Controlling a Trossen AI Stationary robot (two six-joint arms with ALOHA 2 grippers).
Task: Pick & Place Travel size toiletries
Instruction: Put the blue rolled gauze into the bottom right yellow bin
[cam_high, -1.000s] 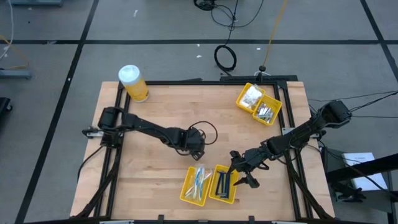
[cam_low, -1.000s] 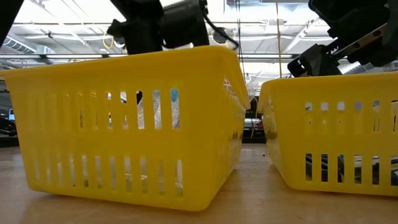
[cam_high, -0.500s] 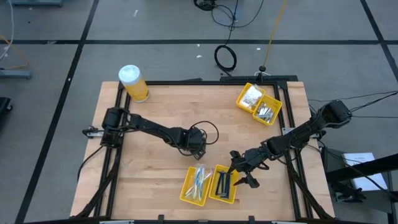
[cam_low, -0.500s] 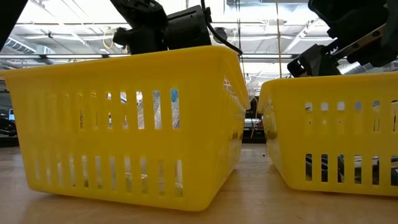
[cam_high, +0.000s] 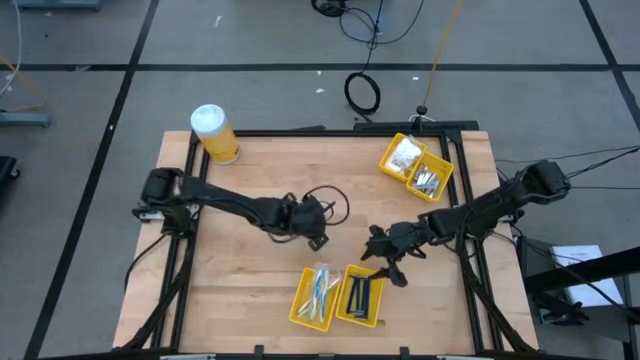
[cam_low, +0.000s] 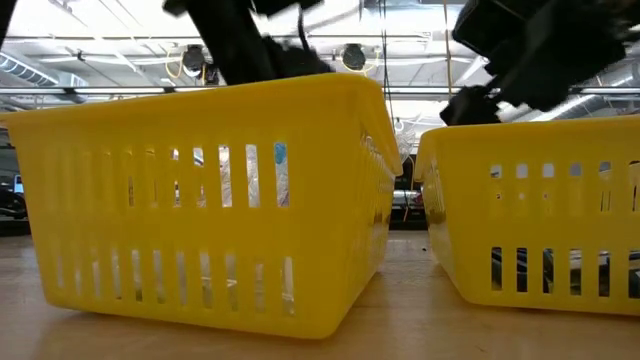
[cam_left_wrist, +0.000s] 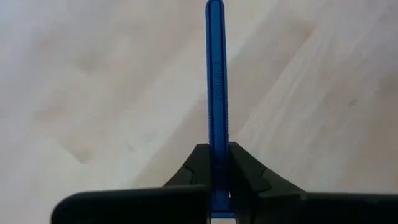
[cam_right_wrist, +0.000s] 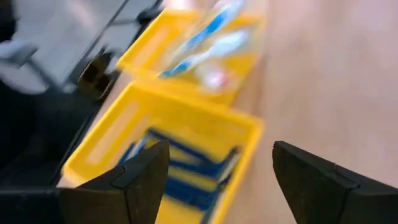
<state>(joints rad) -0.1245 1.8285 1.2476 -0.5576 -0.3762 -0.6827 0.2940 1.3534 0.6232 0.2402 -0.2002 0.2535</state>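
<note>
My left gripper (cam_high: 320, 234) hovers over the wood near the table's middle, shut on a thin blue stick (cam_left_wrist: 215, 74). Open with nothing between its fingers, my right gripper (cam_high: 384, 258) stands just beyond the near yellow bin (cam_high: 338, 296). That bin holds white and light-blue sticks (cam_high: 318, 290) in its left compartment and dark blue razors (cam_right_wrist: 180, 168) in its right one. A second yellow bin (cam_high: 415, 167) at the far right holds clear packets (cam_high: 403, 153) and silvery pieces (cam_high: 430, 181). My left gripper pinches one end of the blue stick (cam_left_wrist: 216, 163) between its two fingertips (cam_left_wrist: 194, 163). The stick runs straight on past the fingertips, in line with them. Whether its free end (cam_left_wrist: 213, 7) touches the table I cannot tell.
A big yellow jar with a white lid (cam_high: 213, 132) stands at the far left corner. The near bin's yellow walls (cam_low: 200, 200) fill the low view. Bare wood lies between the two arms and along the table's left half. Black frame rails border the table.
My right gripper has drawn back from above the razor compartment toward the table's far edge and a little left. My left arm has shifted slightly toward the far edge and shows blurred in the low view.
</note>
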